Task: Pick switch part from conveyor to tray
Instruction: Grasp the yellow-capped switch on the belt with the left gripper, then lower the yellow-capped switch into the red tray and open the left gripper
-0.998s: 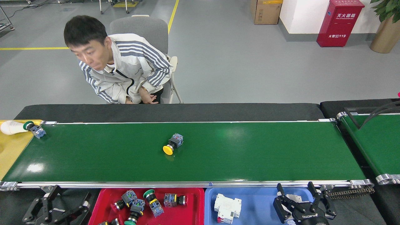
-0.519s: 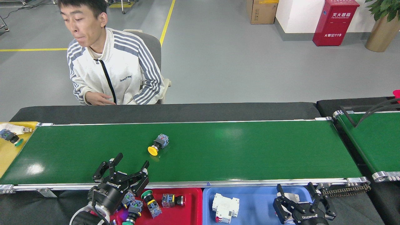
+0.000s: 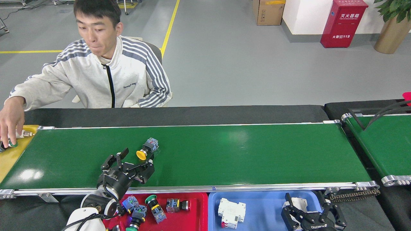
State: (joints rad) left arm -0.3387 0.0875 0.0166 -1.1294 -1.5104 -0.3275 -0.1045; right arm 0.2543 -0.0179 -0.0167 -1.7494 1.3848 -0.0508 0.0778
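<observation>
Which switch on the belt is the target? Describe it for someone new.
Find the long green conveyor. Left of its middle, just beyond the open left pincer, lies one switch. Its yellow mushroom cap and grey-blue body mark it; nothing else lies on the belt.

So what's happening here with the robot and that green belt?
The robot is reaching its left gripper, jaws open, over the conveyor toward a yellow-capped switch part lying on the belt; it hasn't grabbed it yet. Several similar switches already lie in the red tray in front. The right gripper waits open over the blue tray. A person sits behind, one hand at the yellow tray on the left.
</observation>
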